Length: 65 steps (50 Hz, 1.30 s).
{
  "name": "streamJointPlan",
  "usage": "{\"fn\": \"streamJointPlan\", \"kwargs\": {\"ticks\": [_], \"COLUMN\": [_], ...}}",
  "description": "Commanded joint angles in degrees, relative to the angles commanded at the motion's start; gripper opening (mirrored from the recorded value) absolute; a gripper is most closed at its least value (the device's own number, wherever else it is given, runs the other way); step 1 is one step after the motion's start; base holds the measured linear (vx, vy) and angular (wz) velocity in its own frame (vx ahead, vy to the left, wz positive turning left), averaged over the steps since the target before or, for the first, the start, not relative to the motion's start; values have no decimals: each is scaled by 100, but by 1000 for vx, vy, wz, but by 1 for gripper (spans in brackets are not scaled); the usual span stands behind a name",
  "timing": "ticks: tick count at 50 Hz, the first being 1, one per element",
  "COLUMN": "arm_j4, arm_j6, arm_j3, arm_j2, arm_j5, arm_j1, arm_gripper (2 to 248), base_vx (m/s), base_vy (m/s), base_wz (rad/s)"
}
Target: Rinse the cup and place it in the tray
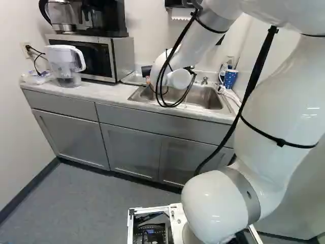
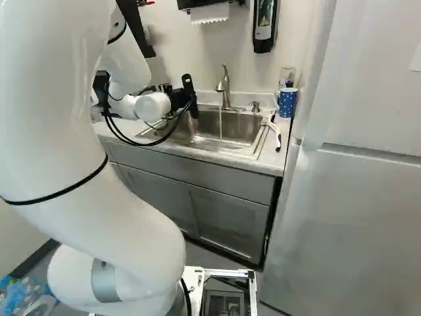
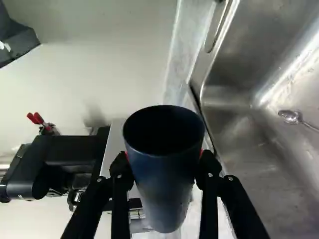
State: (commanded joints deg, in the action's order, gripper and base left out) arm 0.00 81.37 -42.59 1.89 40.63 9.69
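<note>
Right, the black two-fingered gripper (image 2: 177, 100) has the tall, dark blue, tapered cup (image 3: 163, 167) pinched between its fingers, one on each side, open mouth toward the wrist camera. And there's water running! A thin stream falls from the curved, brushed-metal faucet (image 2: 224, 87) into the stainless-steel sink (image 2: 243, 129), with the cup well to the left of it in the right base view. A shiny metal spoon (image 3: 289, 116) lies in the basin, and a blue mug with white dots (image 2: 287, 103) stands on the counter beyond.
</note>
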Motion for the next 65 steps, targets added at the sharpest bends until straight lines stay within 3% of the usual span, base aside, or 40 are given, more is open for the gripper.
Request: {"fn": "streamJointPlan", "kwargs": {"ticks": [65], "arm_j4": [0], "arm_j6": [-3912], "arm_j3": [0], "arm_j2": [0], "arm_j5": [0], "arm_j1": [0], "arm_gripper": [126], "base_vx": [0], "base_vy": [0], "base_wz": [0]}}
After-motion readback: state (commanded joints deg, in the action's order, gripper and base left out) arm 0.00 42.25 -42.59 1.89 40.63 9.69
